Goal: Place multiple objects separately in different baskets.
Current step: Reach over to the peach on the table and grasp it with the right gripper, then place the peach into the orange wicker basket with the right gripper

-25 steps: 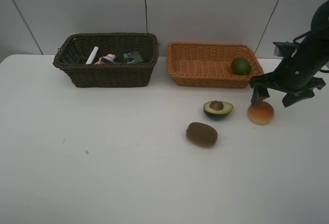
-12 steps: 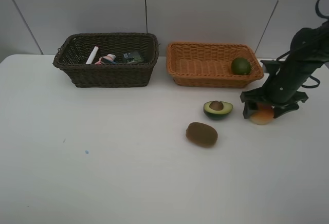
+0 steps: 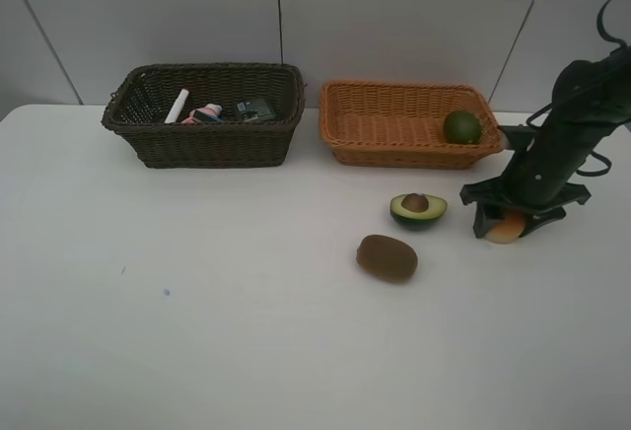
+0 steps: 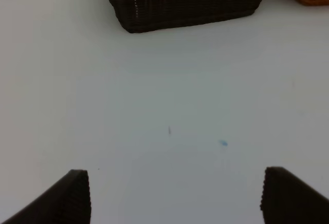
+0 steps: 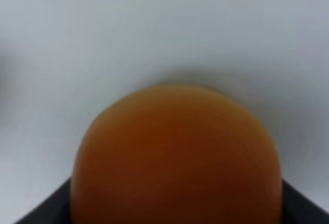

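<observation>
The right fingers (image 3: 481,222) are clasping both sides of the orange-red peach (image 5: 175,157) sitting between them on the counter (image 3: 246,341).

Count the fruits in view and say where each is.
4. Green fruit in the orange basket, right end; avocado and kiwi on the table before it; peach right of the avocado, between the jaws of the right gripper. The dark basket may hide more.

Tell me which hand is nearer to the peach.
Right. The right hand straddles the peach on the table, fingers against its sides. The left hand hangs open over the table in front of the dark brown basket, far across from the peach.
</observation>
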